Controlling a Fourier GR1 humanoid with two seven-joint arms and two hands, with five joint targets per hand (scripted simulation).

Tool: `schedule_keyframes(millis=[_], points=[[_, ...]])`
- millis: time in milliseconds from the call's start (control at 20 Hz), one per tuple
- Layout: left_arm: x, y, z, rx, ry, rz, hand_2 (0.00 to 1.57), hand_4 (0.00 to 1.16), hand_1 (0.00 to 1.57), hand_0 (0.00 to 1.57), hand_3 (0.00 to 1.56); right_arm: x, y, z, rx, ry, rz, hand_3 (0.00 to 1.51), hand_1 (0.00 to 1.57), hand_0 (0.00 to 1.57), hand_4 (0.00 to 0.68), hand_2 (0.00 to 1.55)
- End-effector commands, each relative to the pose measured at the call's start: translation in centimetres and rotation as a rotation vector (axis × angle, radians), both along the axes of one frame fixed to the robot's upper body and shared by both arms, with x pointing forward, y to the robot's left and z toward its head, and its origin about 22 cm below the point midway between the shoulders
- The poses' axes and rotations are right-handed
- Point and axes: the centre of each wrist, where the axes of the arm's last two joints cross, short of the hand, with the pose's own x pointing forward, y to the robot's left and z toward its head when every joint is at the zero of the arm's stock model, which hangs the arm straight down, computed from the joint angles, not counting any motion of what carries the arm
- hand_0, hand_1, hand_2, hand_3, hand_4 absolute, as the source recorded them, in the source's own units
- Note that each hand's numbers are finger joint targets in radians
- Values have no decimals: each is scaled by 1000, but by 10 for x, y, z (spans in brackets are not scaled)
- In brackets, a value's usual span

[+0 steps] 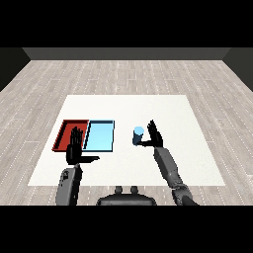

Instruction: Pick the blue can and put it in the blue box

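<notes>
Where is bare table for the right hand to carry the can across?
The strip between the blue can and the light blue tray is bare, as is the table behind both. It is crowded at the red tray, where the left hand overlaps it. The right hand is beside the can.

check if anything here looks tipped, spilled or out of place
Nothing stands out. The small blue cylindrical can stands upright on the white table, beside the right hand. The red tray and light blue tray lie side by side.
</notes>
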Motion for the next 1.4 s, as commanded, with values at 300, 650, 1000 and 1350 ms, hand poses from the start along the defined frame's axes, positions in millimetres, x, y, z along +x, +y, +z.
schedule_keyframes(millis=[300,650,1000,1350], points=[[8,2,6,-2,-10,-14,0,0,0,0,0,20,-3,3,20,17,37,0,0,0,0,0],[-19,5,-18,17,-5,10,0,0,0,0,0,18,21,4,17,18,30,0,0,0,0,0],[-18,13,2,9,-10,3,0,0,0,0,0,16,35,-5,3,33,55,0,0,0,0,0],[12,-1,0,11,-28,9,0,0,0,0,0,20,44,-7,13,41,91,0,0,0,0,0]])
